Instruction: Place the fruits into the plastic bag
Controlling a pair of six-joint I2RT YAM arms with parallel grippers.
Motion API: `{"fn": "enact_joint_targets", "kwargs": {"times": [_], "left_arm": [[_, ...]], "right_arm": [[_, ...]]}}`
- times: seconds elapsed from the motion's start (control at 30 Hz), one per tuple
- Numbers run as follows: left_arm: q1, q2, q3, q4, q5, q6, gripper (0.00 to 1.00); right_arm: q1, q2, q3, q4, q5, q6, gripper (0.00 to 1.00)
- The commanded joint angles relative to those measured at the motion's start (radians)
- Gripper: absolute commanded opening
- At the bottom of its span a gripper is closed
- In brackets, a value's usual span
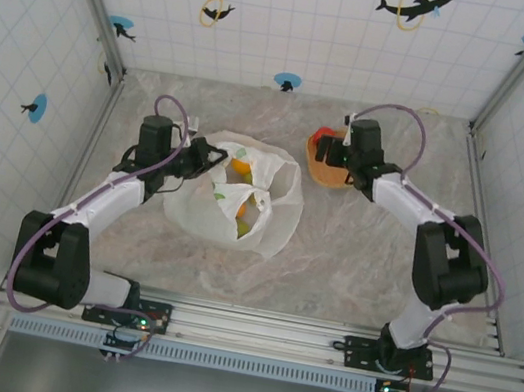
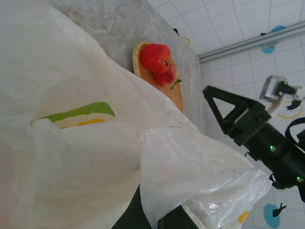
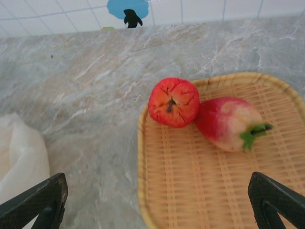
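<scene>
- My right gripper (image 3: pixel 155 205) is spread wide and empty above the woven tray (image 3: pixel 190 191), right of centre in the top view.
- The red apple (image 3: pixel 174 102) touches a rosy fruit (image 3: pixel 228 123). Both look light, hard and slippery, so I'd pinch the apple across its middle.
- The rosy fruit crowds one finger's path.
- My left gripper (image 1: pixel 214 157) is clenched on the flimsy plastic bag (image 1: pixel 275 209), left of the tray.

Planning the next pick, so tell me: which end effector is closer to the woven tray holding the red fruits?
Right. The right end effector hangs open over the tray edge; the left end effector is off to its left, at the plastic bag.
</scene>
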Motion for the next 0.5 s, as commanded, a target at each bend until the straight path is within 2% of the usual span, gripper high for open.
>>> {"fn": "enact_joint_targets", "kwargs": {"times": [0.0, 0.47], "left_arm": [[0.006, 0.01, 0.0, -0.006, 0.012, 0.014, 0.0], [0.006, 0.01, 0.002, -0.006, 0.024, 0.012, 0.0]], "right_arm": [[-0.001, 0.076, 0.099, -0.028, 0.036, 0.072, 1.0], [-0.001, 0.368, 0.428, -0.137, 0.086, 0.121, 0.99]]}}
